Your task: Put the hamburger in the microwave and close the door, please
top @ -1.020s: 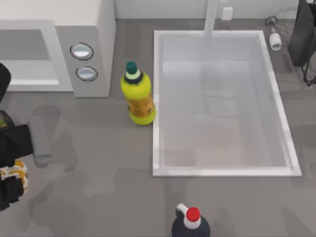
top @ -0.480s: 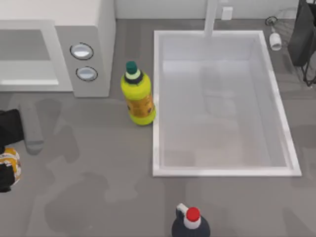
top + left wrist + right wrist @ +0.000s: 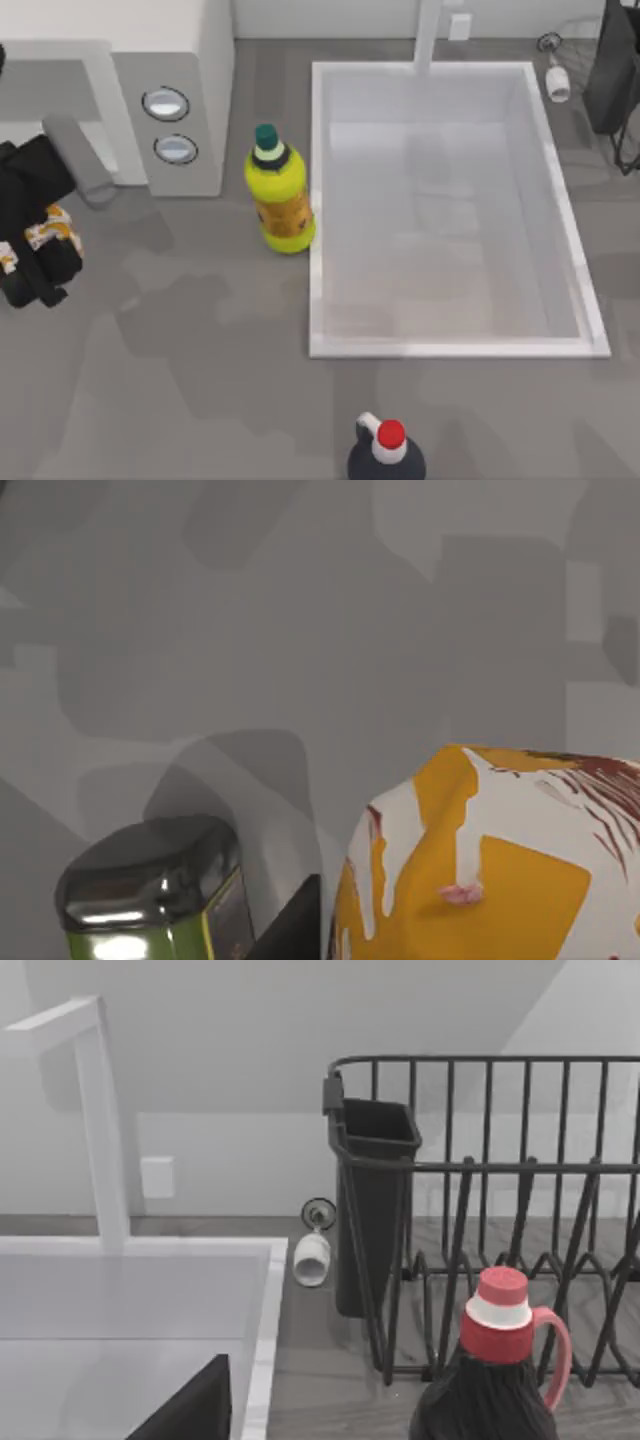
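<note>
The left end effector (image 3: 42,245) is at the far left of the counter (image 3: 200,380), just in front of the microwave (image 3: 130,90), and its black fingers are clamped on the hamburger (image 3: 52,232). From above, the hamburger shows as a small white and orange lump wedged between the dark parts of the arm, near the open cavity but outside it. In the left wrist view the hamburger (image 3: 500,860) sits close to the camera, its wrapper white with orange-yellow patches and some dark red streaks, and beside it is a shiny grey-topped, green-sided object (image 3: 155,890) that I cannot identify.

The microwave stands at the back left of the counter, with two round silver dials (image 3: 166,103) on its side panel. Its cavity faces the front, and I cannot make out the door.

A yellow bottle with a green cap (image 3: 277,190) stands upright between the microwave and the white sink (image 3: 315,200), just beside the sink's left rim. A dark bottle with a red cap (image 3: 386,450) stands near the front edge of the counter. In the right wrist view another dark bottle (image 3: 495,1370) is in front of a black dish rack (image 3: 500,1180). I cannot tell the state of the right end effector.
</note>
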